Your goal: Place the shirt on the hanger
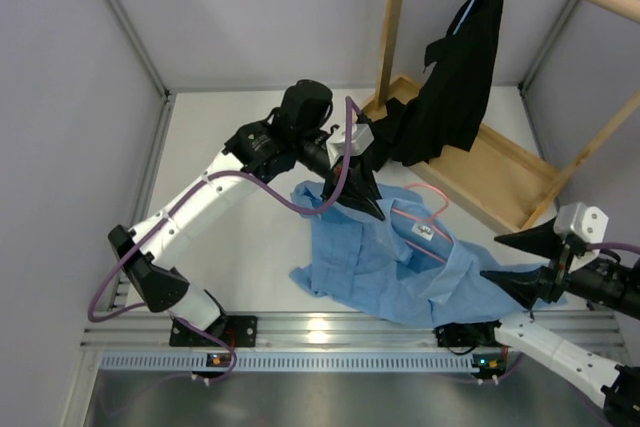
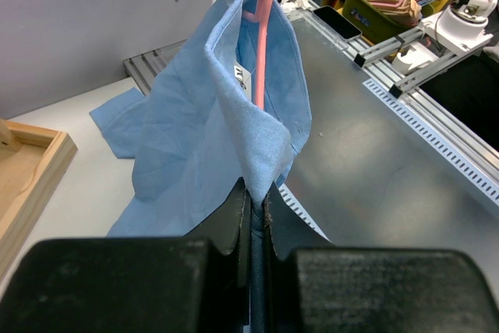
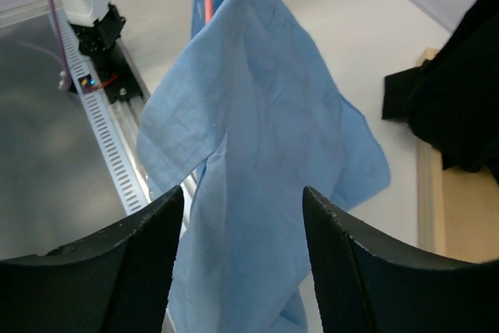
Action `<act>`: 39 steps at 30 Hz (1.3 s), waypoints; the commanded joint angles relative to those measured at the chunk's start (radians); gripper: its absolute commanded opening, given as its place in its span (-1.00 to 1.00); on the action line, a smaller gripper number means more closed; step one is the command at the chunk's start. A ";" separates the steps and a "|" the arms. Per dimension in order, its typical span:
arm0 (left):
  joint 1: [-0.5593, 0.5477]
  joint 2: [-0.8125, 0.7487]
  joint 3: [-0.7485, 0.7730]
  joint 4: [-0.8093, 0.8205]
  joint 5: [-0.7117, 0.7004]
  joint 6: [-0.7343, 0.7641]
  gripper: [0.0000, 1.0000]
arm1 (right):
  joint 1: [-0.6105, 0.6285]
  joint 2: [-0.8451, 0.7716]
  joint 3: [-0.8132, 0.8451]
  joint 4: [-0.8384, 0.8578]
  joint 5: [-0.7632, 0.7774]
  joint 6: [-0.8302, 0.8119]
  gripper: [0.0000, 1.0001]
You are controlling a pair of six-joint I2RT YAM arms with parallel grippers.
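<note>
The white surface (image 1: 240, 213) carried the light blue shirt (image 1: 370, 267), which lay crumpled and spread out. Beyond the shirt, toward the far right, stood a wooden rack base (image 1: 505, 172). Just nearer than the shirt ran an aluminium rail (image 1: 330, 327).

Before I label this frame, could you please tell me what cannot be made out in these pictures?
The hanger: in the top view part of its wire is covered by the shirt; the right wrist view shows only a short pink stretch.
The right gripper: open, but the right wrist view does not show whether its fingers touch the shirt.
The collar label: too small to read in the left wrist view.
</note>
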 commanded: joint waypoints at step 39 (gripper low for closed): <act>0.020 -0.059 0.092 0.124 -0.347 -0.180 0.96 | 0.010 0.064 0.075 -0.062 0.122 0.045 -1.00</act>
